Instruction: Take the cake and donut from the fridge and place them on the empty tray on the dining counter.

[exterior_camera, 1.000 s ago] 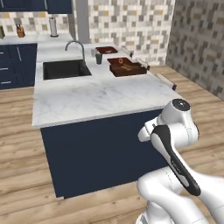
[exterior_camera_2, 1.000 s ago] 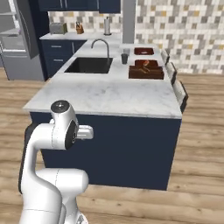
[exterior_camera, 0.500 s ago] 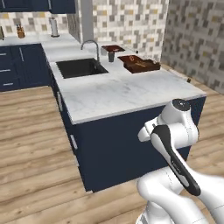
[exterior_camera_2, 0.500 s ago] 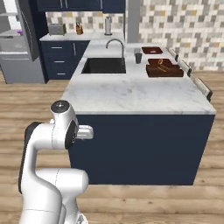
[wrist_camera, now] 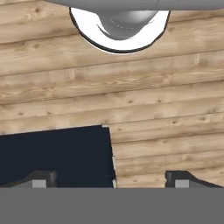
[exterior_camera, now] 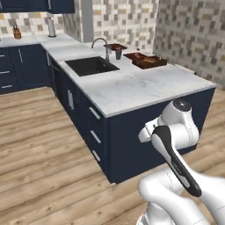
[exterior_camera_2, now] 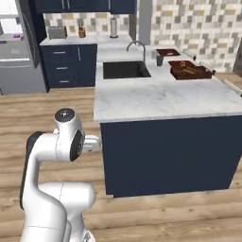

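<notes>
White-grey marble dining counter [exterior_camera_2: 165, 97] (navy base), wood-plank floor [wrist_camera: 166, 109].

- The sink [exterior_camera_2: 125, 70] is set into the tabletop [exterior_camera_2: 160, 97], with the faucet [exterior_camera_2: 137, 47] behind it.
- Right of the sink, two trays: one [exterior_camera_2: 190, 71] nearer, one [exterior_camera_2: 168, 52] behind.
- The fridge [exterior_camera_2: 16, 47] stands far left.

The navy bench [exterior_camera_2: 165, 151] base blocks the way ahead, its corner under the wide-apart jaws. Wooden floor [exterior_camera: 39, 140] lies open to the left. Faucet [exterior_camera_2: 137, 47] and trays crowd the far benchtop.
</notes>
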Available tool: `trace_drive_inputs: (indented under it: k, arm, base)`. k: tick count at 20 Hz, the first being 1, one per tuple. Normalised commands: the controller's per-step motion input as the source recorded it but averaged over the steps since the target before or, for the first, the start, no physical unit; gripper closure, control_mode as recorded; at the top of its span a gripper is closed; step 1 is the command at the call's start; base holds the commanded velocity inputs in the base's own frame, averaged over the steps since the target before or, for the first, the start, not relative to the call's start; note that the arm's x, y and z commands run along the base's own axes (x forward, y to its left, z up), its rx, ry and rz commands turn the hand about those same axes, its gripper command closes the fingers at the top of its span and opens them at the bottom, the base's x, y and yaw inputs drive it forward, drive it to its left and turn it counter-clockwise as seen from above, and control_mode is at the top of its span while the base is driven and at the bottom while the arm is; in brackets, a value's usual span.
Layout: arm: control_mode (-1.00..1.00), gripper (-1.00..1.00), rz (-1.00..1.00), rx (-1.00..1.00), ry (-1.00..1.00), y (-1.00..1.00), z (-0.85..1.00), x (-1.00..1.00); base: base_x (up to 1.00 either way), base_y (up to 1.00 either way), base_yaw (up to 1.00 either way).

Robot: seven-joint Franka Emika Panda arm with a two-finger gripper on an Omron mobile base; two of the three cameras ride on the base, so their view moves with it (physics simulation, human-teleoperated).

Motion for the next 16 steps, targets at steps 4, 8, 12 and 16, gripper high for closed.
trace_drive_inputs:
  k: [4, 8, 12, 16]
  arm:
    - [1.0, -1.0, 0.0, 0.0, 0.0, 0.0, 0.0, 0.0]
    - [1.0, -1.0, 0.0, 0.0, 0.0, 0.0, 0.0, 0.0]
    - [1.0, -1.0, 0.0, 0.0, 0.0, 0.0, 0.0, 0.0]
    - [1.0, -1.0, 0.0, 0.0, 0.0, 0.0, 0.0, 0.0]
  base:
    - [0.22, 1.0, -0.27]
    - [0.32, 1.0, -0.34]
    - [0.21, 1.0, -0.38]
    - [0.13, 1.0, -0.38]
